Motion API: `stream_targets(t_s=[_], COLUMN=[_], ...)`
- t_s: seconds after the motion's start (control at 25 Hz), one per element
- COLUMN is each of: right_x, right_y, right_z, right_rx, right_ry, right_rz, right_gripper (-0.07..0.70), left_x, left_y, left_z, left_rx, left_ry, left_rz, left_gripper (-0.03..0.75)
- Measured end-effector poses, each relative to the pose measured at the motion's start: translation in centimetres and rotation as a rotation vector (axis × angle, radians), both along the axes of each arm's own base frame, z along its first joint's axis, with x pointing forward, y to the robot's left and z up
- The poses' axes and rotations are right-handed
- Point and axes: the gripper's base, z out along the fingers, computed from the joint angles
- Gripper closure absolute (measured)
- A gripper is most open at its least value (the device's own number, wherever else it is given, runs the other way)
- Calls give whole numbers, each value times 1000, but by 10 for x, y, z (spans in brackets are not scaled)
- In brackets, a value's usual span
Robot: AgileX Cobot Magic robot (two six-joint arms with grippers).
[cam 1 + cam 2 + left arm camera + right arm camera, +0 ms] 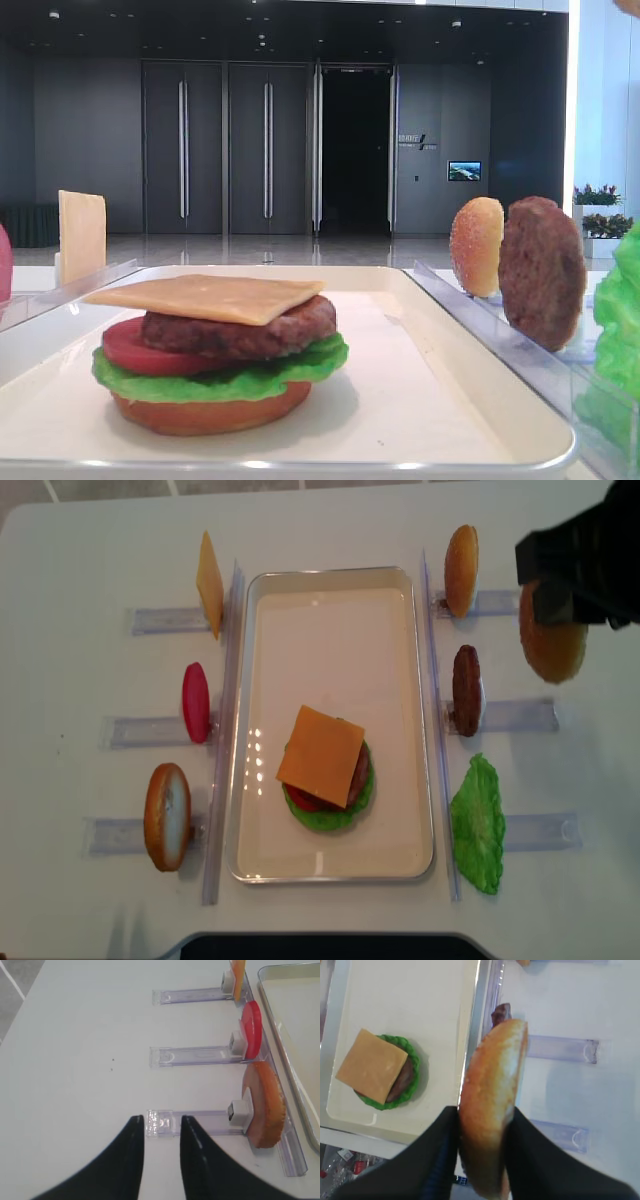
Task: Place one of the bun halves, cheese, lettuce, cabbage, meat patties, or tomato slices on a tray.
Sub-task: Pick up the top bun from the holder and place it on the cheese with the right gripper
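My right gripper is shut on a golden-tan bun half, held on edge. From above, that bun half hangs under the right gripper, to the right of the white tray and apart from it. On the tray stands a stack topped by a cheese slice, with a meat patty, a tomato slice, lettuce and a flat bun base beneath. My left gripper stands open over the bare table, holding nothing.
Clear racks flank the tray. On the left they hold a cheese slice, a tomato slice and an orange bun. On the right are a seeded bun, a patty and lettuce.
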Motion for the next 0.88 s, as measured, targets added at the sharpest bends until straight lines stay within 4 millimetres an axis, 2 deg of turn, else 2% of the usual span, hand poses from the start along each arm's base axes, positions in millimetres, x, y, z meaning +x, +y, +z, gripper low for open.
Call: stream_targets(t_s=[0.12,0.28,0.48,0.64,0.88], right_x=[-24,-43,-46,-51,-45], right_y=[-6,-14,-14,-6,25], right_z=[-6,-11,-13,-12,-21], right_rx=[14,29,38,112,187], right_ry=[5,5,16,54,122], right_rz=[-2,-10,-5,57,176], right_gripper=[395,395,395,395,400], left_x=[0,0,0,0,0], left_y=[0,0,0,0,0], left_z=[0,0,0,0,0], left_rx=[0,0,0,0,0], left_ry=[0,0,0,0,0], left_rz=[0,0,0,0,0], left_gripper=[523,523,523,523,523])
